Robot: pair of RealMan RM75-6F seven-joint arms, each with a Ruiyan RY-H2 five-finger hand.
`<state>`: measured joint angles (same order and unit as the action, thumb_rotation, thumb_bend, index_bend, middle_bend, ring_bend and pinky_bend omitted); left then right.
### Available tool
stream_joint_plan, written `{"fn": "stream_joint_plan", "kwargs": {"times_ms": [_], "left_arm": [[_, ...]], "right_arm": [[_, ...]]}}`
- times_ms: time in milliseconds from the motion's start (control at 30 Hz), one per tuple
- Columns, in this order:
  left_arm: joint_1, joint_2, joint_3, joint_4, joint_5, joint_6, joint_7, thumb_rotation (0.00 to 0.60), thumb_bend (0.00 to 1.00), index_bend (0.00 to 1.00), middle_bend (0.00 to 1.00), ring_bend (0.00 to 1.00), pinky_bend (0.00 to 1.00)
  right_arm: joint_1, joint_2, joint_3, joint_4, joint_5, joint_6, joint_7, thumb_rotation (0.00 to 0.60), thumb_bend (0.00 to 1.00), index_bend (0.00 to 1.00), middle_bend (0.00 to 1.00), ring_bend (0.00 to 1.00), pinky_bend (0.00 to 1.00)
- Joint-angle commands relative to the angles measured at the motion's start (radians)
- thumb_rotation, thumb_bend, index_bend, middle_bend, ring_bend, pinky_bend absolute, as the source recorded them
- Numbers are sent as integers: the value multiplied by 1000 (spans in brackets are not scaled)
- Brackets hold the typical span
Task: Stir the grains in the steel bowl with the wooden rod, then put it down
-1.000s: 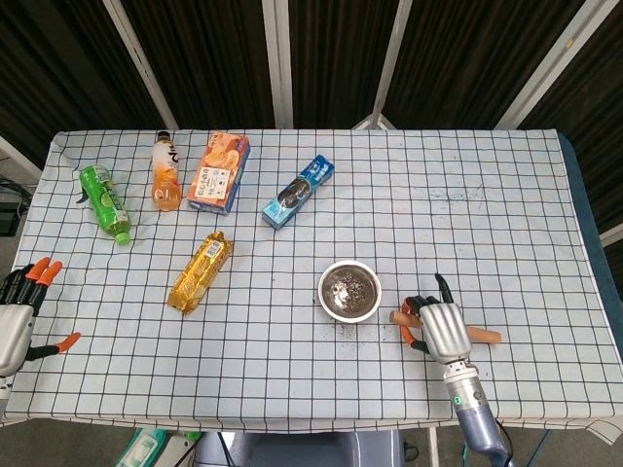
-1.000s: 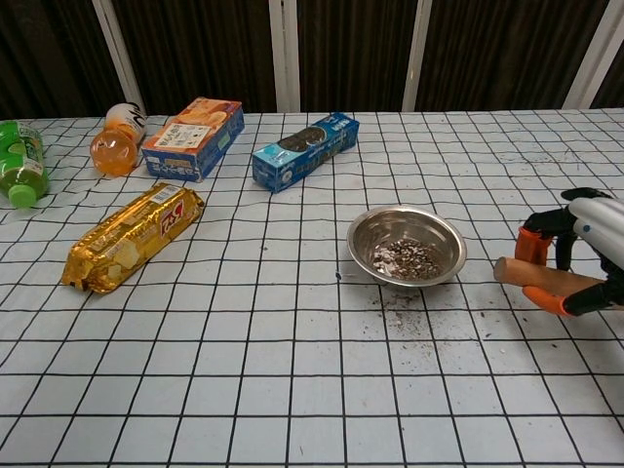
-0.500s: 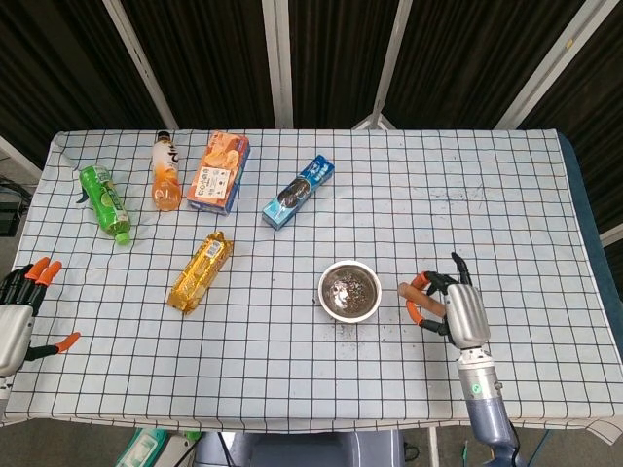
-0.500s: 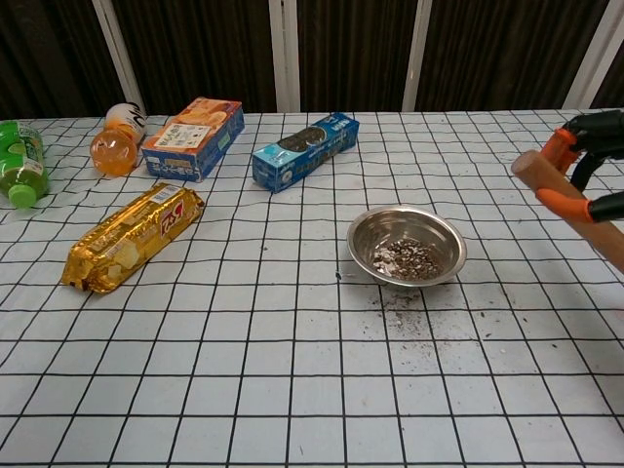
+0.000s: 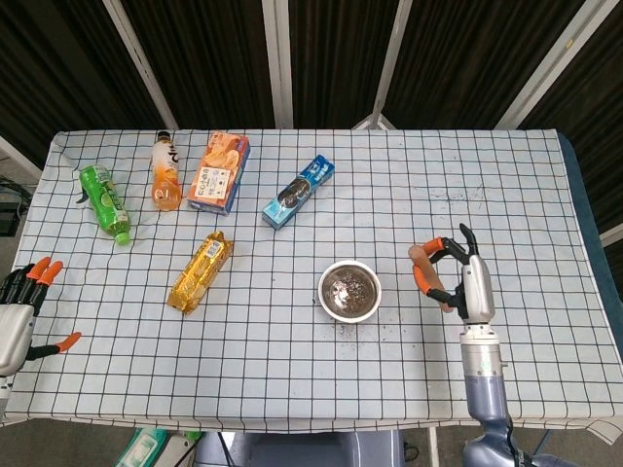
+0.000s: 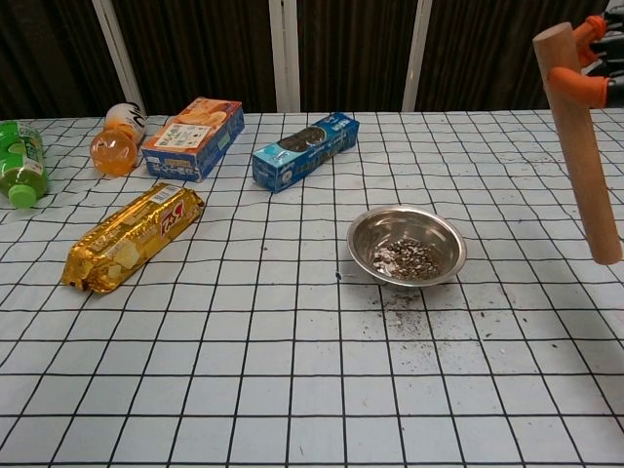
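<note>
While the bench carries the rest, the lines run near to far:
left hand [image 5: 14, 321]: at the near left edge, fingers spread, holding nothing.
right hand [image 5: 467, 285]: raised right of the bowl, fingers wrapped on the rod's upper end.
wooden rod [image 6: 578, 141]: lifted off the bench [image 5: 487, 175], near upright, lower end hanging free, right of the bowl.
steel bowl [image 5: 348, 290]: mid-bench, grains [image 6: 407, 257] inside, a few spilled just in front.
gold packet [image 5: 201, 271]: left of the bowl.
blue box [image 5: 298, 193], orange box [image 5: 218, 172], orange bottle [image 5: 166, 171], green bottle [image 5: 105, 202]: along the far side, all lying flat.
</note>
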<state>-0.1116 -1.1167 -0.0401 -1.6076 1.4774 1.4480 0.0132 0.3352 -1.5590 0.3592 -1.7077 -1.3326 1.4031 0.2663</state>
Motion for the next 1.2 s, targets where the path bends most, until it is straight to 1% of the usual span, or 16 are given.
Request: {"fn": "stream_joint_plan", "kwargs": {"times_ms": [33, 233, 467, 600, 800, 933, 1033, 1200], "left_arm": [[0, 1, 0, 0, 1, 0, -4, 600, 18, 0, 0, 0, 0], [-1, 4, 1, -2, 0, -5, -16, 600, 18, 0, 0, 0, 0], [-3, 7, 0, -7, -6, -14, -28, 600, 18, 0, 0, 0, 0], [-4, 11, -1, -15, -11, -18, -37, 600, 18, 0, 0, 0, 0], [-6, 15, -1, -18, -16, -26, -52, 600, 18, 0, 0, 0, 0], [-7, 17, -2, -19, -19, -30, -59, 600, 18, 0, 0, 0, 0], [-7, 17, -2, -19, -19, -30, -61, 600, 18, 0, 0, 0, 0], [-8, 17, -3, -19, -22, -32, -62, 600, 18, 0, 0, 0, 0]], "right_arm": [[19, -33, 15, 12, -4, 10, 22, 600, 585, 769, 632, 532, 0], [57, -108, 45, 43, -31, 48, 57, 600, 586, 769, 632, 532, 0], [110, -181, 77, 51, -53, 76, 57, 600, 585, 769, 632, 532, 0], [134, -243, 92, 79, -66, 112, 76, 600, 585, 769, 632, 532, 0], [151, -340, 77, 160, -85, 162, 129, 600, 586, 768, 632, 532, 0], [162, -411, 80, 214, -82, 191, 171, 600, 585, 769, 632, 532, 0], [174, -451, 82, 253, -80, 199, 190, 600, 585, 769, 632, 532, 0], [187, -492, 90, 288, -74, 203, 209, 600, 586, 769, 632, 532, 0]]}}
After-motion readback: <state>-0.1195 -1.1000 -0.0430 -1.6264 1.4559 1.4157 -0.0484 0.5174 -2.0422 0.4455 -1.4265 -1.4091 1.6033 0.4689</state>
